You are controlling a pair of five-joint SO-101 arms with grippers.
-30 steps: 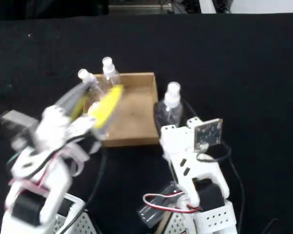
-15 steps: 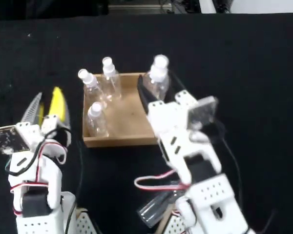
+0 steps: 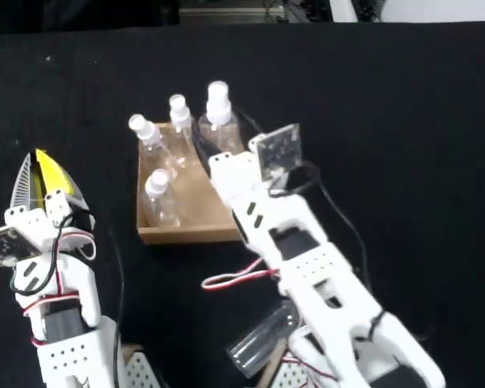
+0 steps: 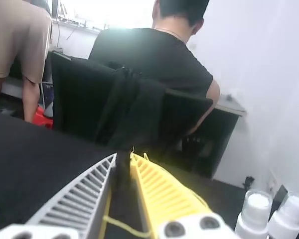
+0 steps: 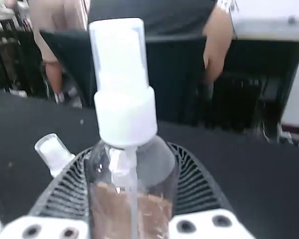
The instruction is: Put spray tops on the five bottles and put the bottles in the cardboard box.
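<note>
My right gripper (image 3: 221, 139), clamped on the clear plastic bottle with the white spray top (image 3: 218, 113), has swung from beside the brown cardboard box (image 3: 182, 234) across to its far edge, close by the two capped bottles (image 3: 179, 121) there. My left gripper (image 3: 34, 162) has pulled back off the box to its left. Its fingers (image 3: 50, 171) seem to have closed.

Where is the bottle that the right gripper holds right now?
In the high view the bottle stands upright in the right gripper at the far edge of the cardboard box, just right of two other bottles.
</note>
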